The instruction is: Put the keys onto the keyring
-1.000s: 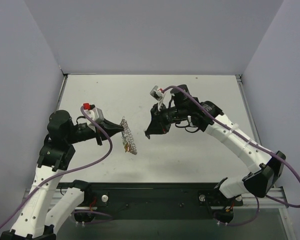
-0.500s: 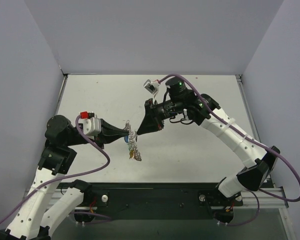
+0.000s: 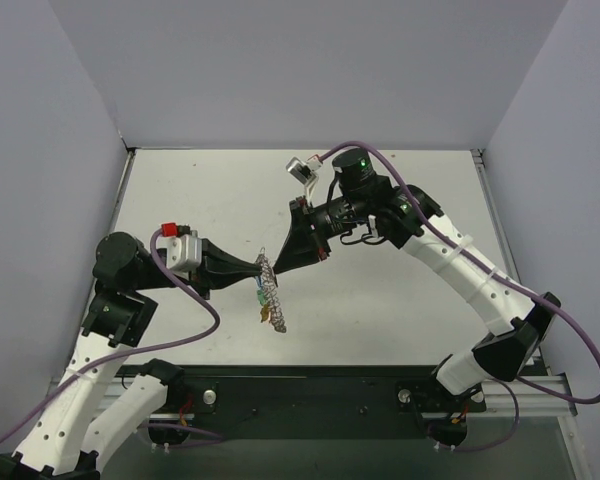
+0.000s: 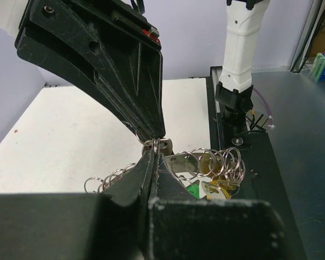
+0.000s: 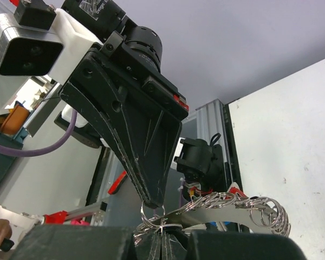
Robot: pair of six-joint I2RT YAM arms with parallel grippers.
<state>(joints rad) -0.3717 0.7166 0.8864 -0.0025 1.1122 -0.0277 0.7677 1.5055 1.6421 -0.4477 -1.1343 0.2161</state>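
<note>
The keyring point(image 3: 272, 292) is a flat silvery strip edged with small wire loops, held in the air on edge. My left gripper point(image 3: 259, 267) is shut on a loop at its top end. My right gripper point(image 3: 278, 267) is shut too, tip to tip with the left one. The left wrist view shows the keyring point(image 4: 206, 162) fanning right of my left gripper point(image 4: 154, 150), with green and yellow keys point(image 4: 214, 189) hanging under it. Seen from the right wrist, my right gripper point(image 5: 161, 235) touches the loops of the keyring point(image 5: 227, 208); whether it pinches one I cannot tell.
The white table point(image 3: 400, 290) lies below both arms. Grey walls point(image 3: 40, 150) close in the left, back and right sides. A black rail point(image 3: 310, 390) with the arm bases runs along the near edge.
My right gripper swung left and up until its tip met the left one. My left gripper carried the keyring a little right and up. Both stayed shut.
</note>
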